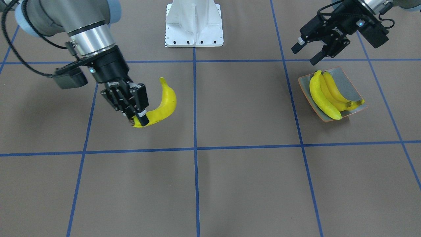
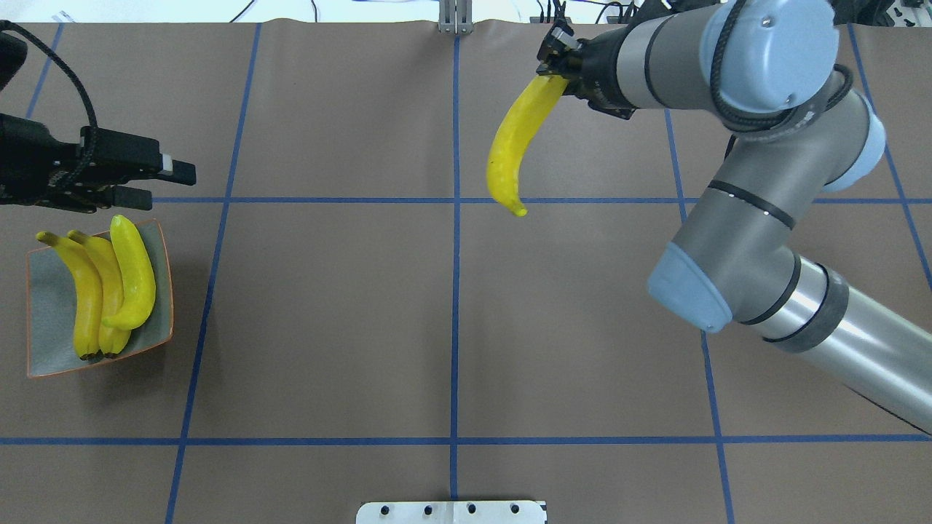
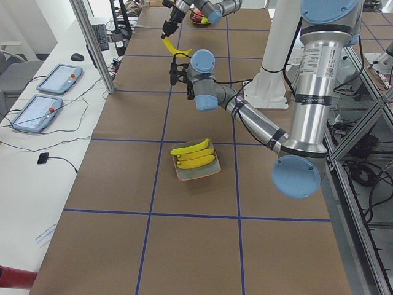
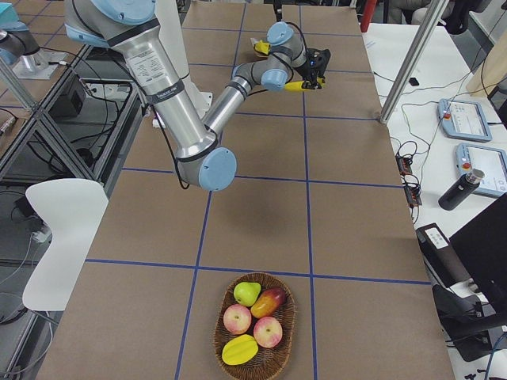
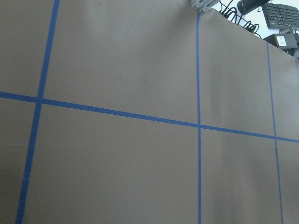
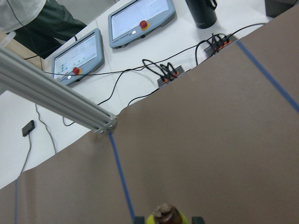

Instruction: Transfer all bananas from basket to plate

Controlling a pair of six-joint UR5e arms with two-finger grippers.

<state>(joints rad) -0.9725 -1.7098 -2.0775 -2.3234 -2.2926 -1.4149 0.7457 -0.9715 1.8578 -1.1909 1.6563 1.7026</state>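
My right gripper (image 1: 138, 121) is shut on the stem end of a yellow banana (image 1: 162, 105) and holds it in the air over the table. It also shows in the overhead view (image 2: 515, 145), and its dark tip shows in the right wrist view (image 6: 164, 215). Three more bananas (image 2: 109, 287) lie side by side on the grey-green plate (image 2: 45, 309) with the orange rim; they also show in the front-facing view (image 1: 327, 95). My left gripper (image 1: 305, 55) is open and empty, high above the table near the plate.
A wicker basket (image 4: 255, 326) holding apples, a pear and other fruit, with no banana showing in it, stands at the table's right end. The white robot base (image 1: 194, 23) is at the middle. An aluminium post (image 4: 404, 63) stands at the table's far edge.
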